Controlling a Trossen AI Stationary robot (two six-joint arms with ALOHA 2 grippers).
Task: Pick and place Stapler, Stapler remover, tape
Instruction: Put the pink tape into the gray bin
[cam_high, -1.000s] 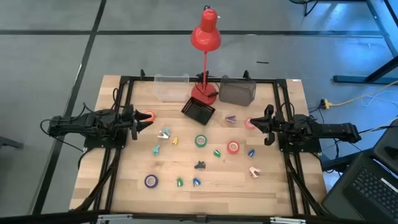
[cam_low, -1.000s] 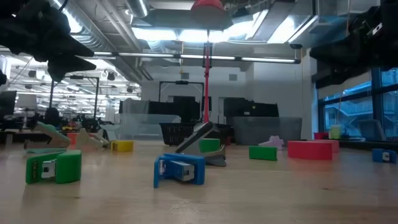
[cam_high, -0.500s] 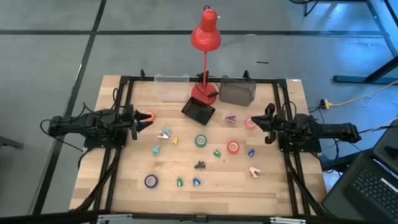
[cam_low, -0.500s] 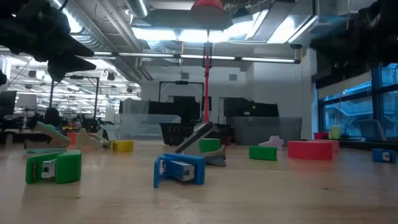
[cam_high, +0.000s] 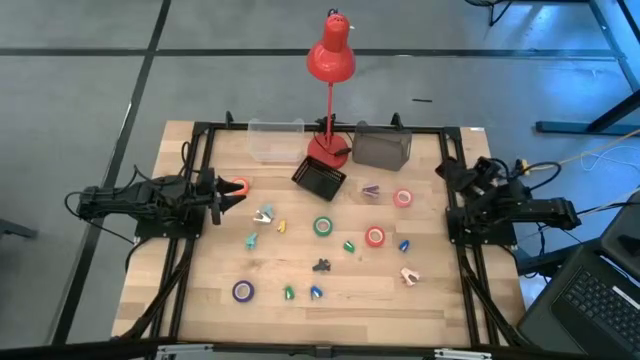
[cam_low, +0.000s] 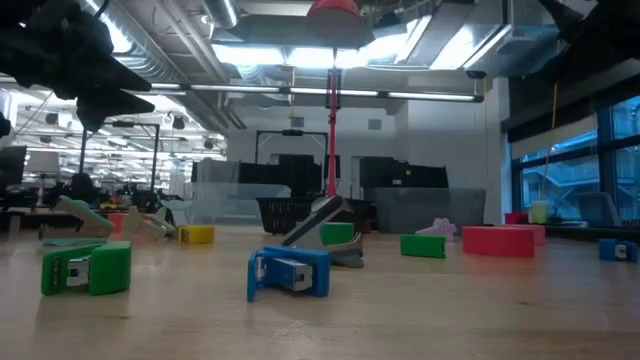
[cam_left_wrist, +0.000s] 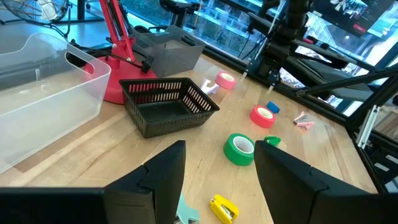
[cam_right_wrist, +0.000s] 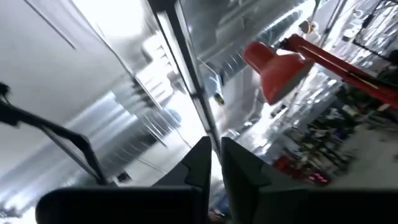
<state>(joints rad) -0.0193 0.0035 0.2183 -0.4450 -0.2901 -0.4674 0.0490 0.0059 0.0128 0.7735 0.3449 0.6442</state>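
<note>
Wooden tabletop (cam_high: 300, 320) carries the tape well scattered: a pink roll (cam_high: 403, 198) lies flat towards the right side, free of any grip, a red roll (cam_high: 375, 237) and a green roll (cam_high: 323, 226) sit near the middle, a purple roll (cam_high: 243, 291) rests near the front left, and an orange roll (cam_high: 240, 187) lies just beside the left claw. Small staplers and removers are strewn between them, too small for us to sort. We see the left gripper (cam_left_wrist: 219, 149) well above the table at the left edge with its fingers set wide and nothing between them. The right gripper (cam_right_wrist: 216, 144) is tipped up towards the ceiling at the right edge, fingers pinched to a narrow slit and holding nothing. Behind stand a clear bin (cam_high: 276, 140), a black basket (cam_high: 319, 178), a grey bin (cam_high: 382, 148) and a red lamp (cam_high: 330, 60). We judge the risk to be a nudge: the left fingers could push the orange roll away and send it rolling, or either arm could clip the lamp while carrying to the bins. Against a second ago, the right arm has drawn back from the pink roll and swung upward, while the left arm is unchanged.
</note>
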